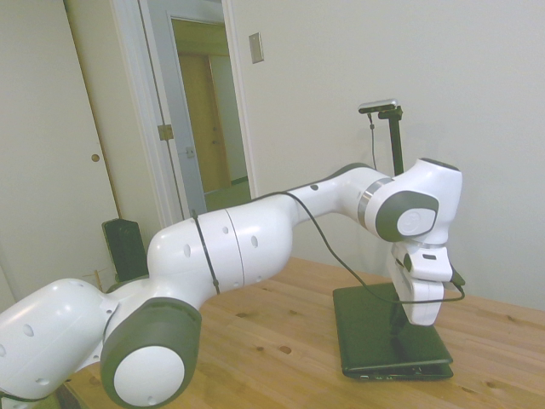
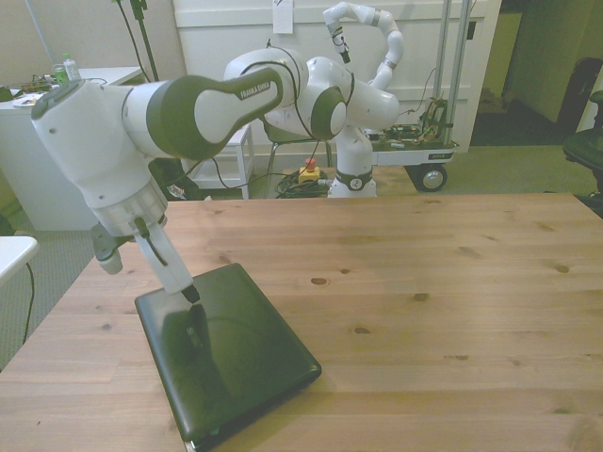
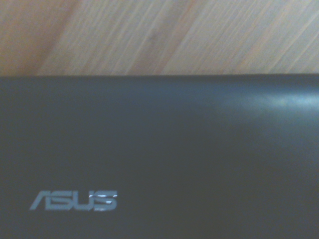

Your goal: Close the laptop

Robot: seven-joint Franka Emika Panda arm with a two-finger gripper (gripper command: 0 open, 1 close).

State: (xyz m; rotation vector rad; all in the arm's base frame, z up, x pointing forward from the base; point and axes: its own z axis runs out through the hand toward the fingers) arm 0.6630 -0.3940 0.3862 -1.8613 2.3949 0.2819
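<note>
The laptop (image 2: 231,353) lies flat on the wooden table (image 2: 424,282) with its glossy dark lid on top, near the front view's left front corner. In the side view the laptop (image 1: 375,328) sits at the table's near right part. My gripper (image 2: 192,295) slants down onto the lid's far edge, and its tip touches the lid. The fingers (image 2: 170,266) show as one narrow bar, shut with nothing between them. The side view has the gripper (image 1: 423,320) standing over the lid. The wrist view shows the lid (image 3: 164,159) close up, with a silver logo (image 3: 75,200) and table wood beyond its edge.
Bare wood takes up the table's middle and the front view's right side. A cart (image 2: 419,146) with cables and a white cabinet (image 2: 33,151) stand on the floor behind the table. In the side view a wall and a doorway (image 1: 209,119) lie beyond.
</note>
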